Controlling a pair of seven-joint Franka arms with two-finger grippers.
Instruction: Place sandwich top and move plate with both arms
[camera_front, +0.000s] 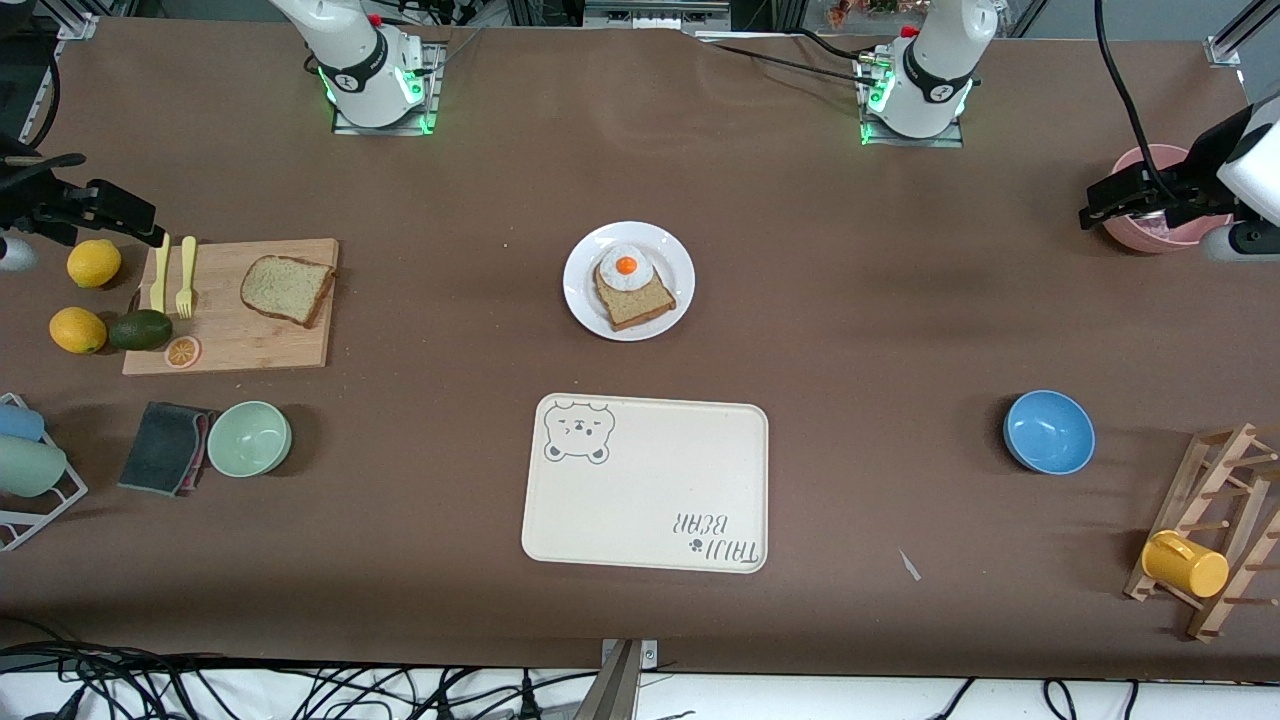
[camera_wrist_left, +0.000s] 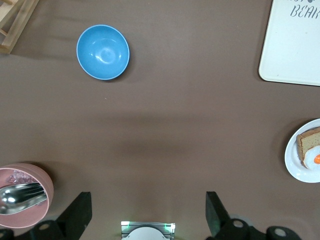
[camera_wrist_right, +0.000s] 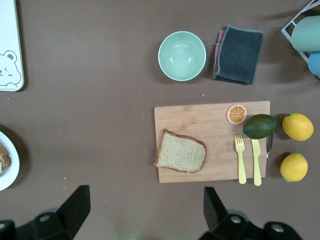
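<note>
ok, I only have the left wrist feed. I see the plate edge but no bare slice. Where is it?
Observer: The sandwich top lies flat on the cutting board, toward the right arm's end of the table.
Operator: Right gripper on it?
Observer: No. The right gripper hangs open and empty above the table, beside the board by the lemons.
Operator: Where's my gripper from outside?
Observer: The left gripper hangs in the air over the pink bowl, at the left arm's end.
</note>
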